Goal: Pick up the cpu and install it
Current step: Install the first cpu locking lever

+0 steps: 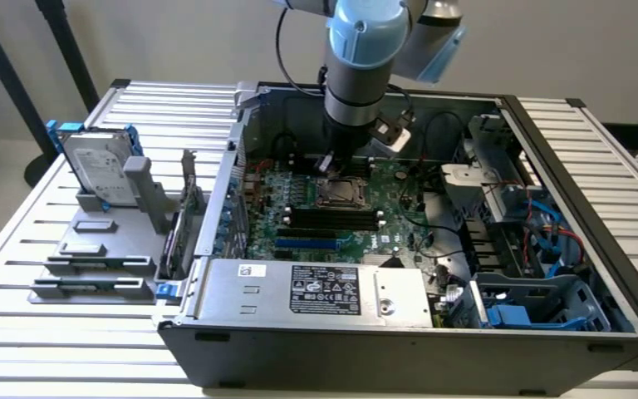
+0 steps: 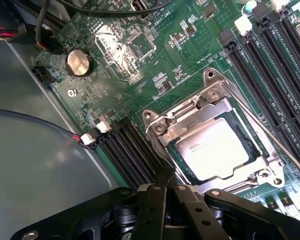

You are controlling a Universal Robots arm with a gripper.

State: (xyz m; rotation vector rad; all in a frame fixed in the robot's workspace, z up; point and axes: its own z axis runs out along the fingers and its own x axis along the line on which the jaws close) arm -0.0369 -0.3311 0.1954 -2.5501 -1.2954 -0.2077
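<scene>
Already the small flat square cpu with its silver metal top point(image 2: 213, 154) lay seated inside the steel socket frame point(image 2: 210, 107) on the green motherboard point(image 2: 155, 55), its pale rim ringed by the frame's bracket and hinge screws. Directly above that socket hung the black gripper point(image 2: 162, 192), its fingers pressed together and pinching nothing that could be seen; in the wrist view the closed tips sat just beside one corner of the chip, so the cpu lay slightly off to the side of the fingertips rather than between them. In the exterior view the pale blue and grey arm came straight down into the open black computer case point(image 1: 585, 249), the gripper point(image 1: 336, 162) poised just over the socket with the cpu point(image 1: 342, 191) immediately below it. Being square, the chip offered no long axis; its edges ran parallel to the black memory slots point(image 2: 130, 150) flanking the socket. Well apart, toward the exterior view's left, the large silver hard drive in a blue frame point(image 1: 95, 166) stood in a grey rack
</scene>
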